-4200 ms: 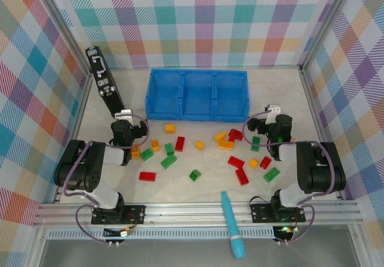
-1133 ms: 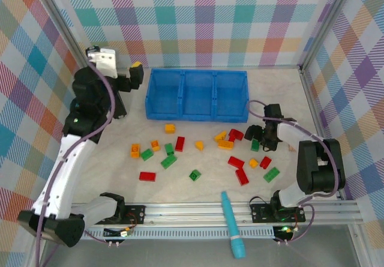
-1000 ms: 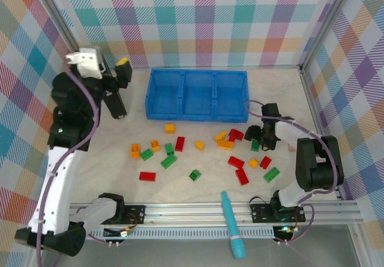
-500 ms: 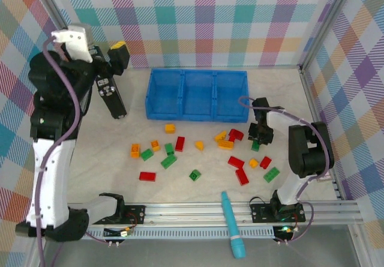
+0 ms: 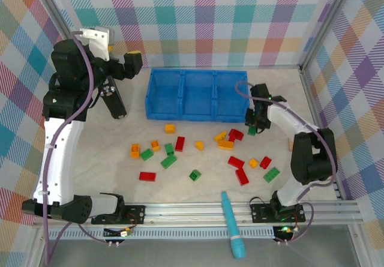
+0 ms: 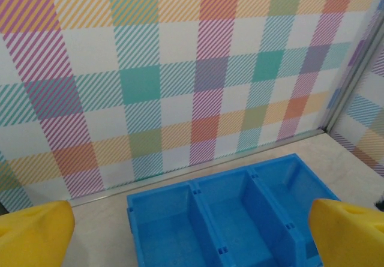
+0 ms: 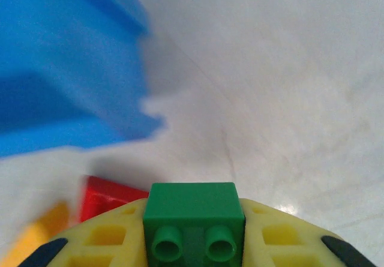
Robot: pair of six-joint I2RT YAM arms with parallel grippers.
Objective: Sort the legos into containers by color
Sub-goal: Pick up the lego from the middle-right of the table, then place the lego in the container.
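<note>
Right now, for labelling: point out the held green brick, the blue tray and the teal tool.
green brick point(image 7: 193, 220), right wrist view, middle, just above the studs
blue tray point(image 5: 180, 116), top external view, near wall
teal tool point(image 5: 231, 222), top external view, mid-barrel

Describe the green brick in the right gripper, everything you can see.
The green brick is small, glossy plastic with crisp square edges. Two round studs show on the face toward the wrist camera. It sits level, clamped between the right gripper's yellow pads, and only they touch it. Beyond it lie a red brick and the near corner of the tray.
</note>
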